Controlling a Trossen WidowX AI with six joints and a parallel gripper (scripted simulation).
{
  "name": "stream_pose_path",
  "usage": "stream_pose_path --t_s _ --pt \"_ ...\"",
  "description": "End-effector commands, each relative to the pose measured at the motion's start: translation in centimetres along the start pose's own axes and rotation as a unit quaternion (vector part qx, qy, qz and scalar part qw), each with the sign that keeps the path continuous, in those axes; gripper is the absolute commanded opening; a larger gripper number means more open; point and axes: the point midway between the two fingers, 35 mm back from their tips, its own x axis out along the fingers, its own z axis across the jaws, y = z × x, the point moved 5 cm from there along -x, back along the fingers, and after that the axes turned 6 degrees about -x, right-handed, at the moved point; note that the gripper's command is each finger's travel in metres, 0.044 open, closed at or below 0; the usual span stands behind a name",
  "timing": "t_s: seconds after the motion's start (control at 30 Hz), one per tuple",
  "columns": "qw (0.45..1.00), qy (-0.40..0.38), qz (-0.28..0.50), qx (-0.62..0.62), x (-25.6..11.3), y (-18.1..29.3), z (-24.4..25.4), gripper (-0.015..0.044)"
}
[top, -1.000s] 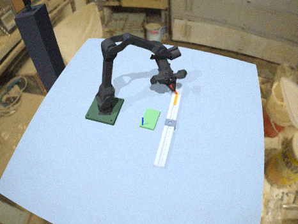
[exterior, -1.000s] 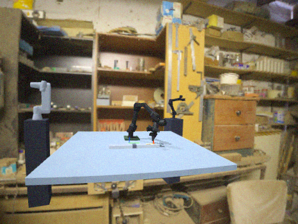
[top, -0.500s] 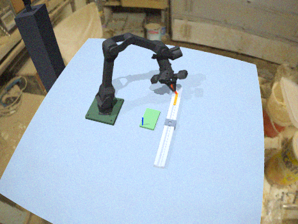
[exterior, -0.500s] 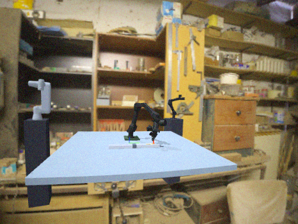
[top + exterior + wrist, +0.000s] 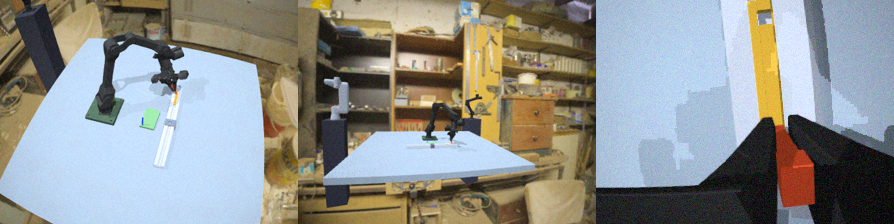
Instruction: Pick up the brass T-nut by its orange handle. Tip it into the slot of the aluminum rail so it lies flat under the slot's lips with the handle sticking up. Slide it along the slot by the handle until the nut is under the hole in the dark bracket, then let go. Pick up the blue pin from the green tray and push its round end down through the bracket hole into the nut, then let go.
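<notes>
My gripper [image 5: 174, 91] [image 5: 780, 125] is shut on the orange handle [image 5: 797, 185] of the brass T-nut, at the far end of the aluminum rail [image 5: 162, 148] [image 5: 416, 147] [image 5: 797, 65]. The brass T-nut [image 5: 175, 100] [image 5: 769, 85] points lengthwise along the rail, over the line of its slot. I cannot tell whether it is under the slot's lips. The dark bracket [image 5: 166, 121] [image 5: 432, 146] sits across the rail, nearer the middle, with its hole on top. The blue pin [image 5: 142, 121] [image 5: 427, 140] stands upright at a corner of the green tray [image 5: 152, 116].
The arm's dark green base plate [image 5: 91, 115] [image 5: 424, 138] is on the light blue table [image 5: 96, 160] [image 5: 477, 160], left of the tray in the top view. The tray lies between that base and the rail. The bracket stands up above the rail's top.
</notes>
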Motion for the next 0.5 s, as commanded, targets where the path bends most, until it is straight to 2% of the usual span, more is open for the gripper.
stream_pose_path --t_s 0.0,0.47 --pt "1.000 0.004 0.002 -0.003 -0.06 0.03 0.18 -0.0150" --pt "1.000 0.020 0.003 -0.008 -0.04 0.00 0.52 -0.0150"
